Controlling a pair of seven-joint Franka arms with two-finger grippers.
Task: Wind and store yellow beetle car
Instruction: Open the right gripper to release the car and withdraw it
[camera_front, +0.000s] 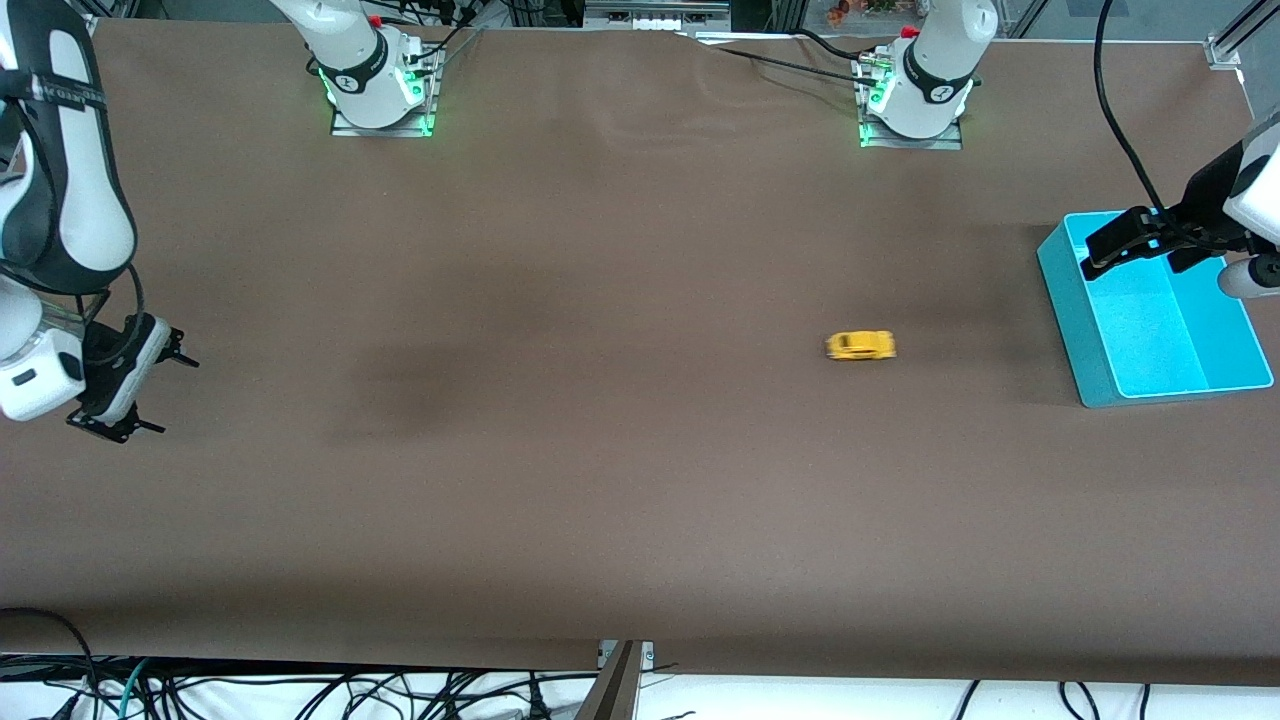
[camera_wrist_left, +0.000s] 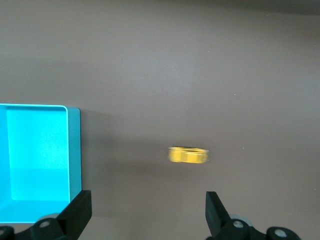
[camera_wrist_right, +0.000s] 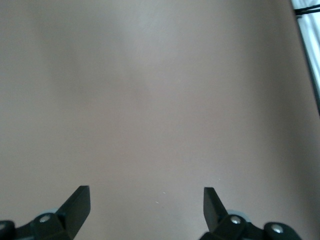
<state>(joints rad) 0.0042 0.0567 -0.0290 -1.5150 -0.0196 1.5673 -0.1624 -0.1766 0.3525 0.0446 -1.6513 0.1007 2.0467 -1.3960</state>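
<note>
The yellow beetle car (camera_front: 860, 345) stands on its wheels on the brown table, toward the left arm's end, beside the cyan bin (camera_front: 1075, 330). Its outline is smeared along its length in both views. It also shows in the left wrist view (camera_wrist_left: 188, 155), ahead of the fingers and apart from them. My left gripper (camera_front: 1130, 260) hangs over the bin, open and empty (camera_wrist_left: 147, 202). My right gripper (camera_front: 178, 395) moves over bare table at the right arm's end, open and empty (camera_wrist_right: 146, 192).
The cyan bin (camera_wrist_left: 73, 150) has no divider and one empty compartment. Both arm bases (camera_front: 380, 80) (camera_front: 915, 95) stand along the table edge farthest from the front camera. Cables hang below the near edge (camera_front: 300, 690).
</note>
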